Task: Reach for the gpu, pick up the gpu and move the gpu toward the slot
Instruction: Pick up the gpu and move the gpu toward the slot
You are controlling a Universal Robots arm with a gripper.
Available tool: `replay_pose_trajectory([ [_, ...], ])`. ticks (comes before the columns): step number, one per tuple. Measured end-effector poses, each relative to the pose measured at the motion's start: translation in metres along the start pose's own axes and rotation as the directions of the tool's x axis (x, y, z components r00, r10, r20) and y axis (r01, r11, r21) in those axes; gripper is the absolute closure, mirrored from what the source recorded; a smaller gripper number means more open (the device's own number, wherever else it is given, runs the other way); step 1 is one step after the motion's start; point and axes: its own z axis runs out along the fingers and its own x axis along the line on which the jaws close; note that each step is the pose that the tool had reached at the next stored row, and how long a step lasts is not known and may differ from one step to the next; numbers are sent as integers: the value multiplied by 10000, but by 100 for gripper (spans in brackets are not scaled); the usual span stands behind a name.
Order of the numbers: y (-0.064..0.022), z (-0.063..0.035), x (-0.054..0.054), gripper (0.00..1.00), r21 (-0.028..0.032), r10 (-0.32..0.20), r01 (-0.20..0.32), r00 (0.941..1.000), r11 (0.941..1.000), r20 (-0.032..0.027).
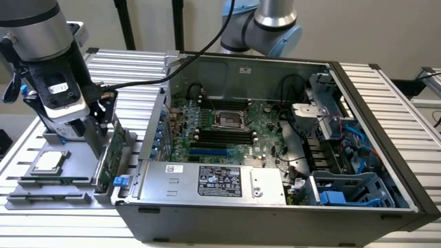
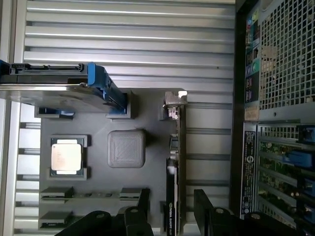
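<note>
The gpu (image 1: 112, 155) stands on its edge in a grey holder tray (image 1: 41, 199) just outside the open computer case, at the exterior view's left. It is a thin green card; in the wrist view the gpu (image 2: 181, 147) is an edge-on dark sliver with a silver bracket (image 2: 174, 101) at its far end. My gripper (image 1: 102, 126) hangs right above it. In the wrist view my gripper (image 2: 172, 209) is open, with one black finger on each side of the card and a gap to both. The blue slot (image 1: 210, 153) lies on the motherboard inside the case.
A square silver processor chip (image 2: 66, 156) and a silver hard drive in a blue frame (image 2: 54, 86) share the tray (image 2: 98, 118). The case wall (image 2: 248, 147) rises close beside the card. A second robot arm (image 1: 265, 31) stands behind the case. Slatted aluminium table (image 2: 147, 39) surrounds everything.
</note>
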Motion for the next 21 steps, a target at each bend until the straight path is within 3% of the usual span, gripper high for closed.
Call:
replay_pose_trajectory([
  [21,-64,381,10,52,1,0,0,10000,10000,27],
])
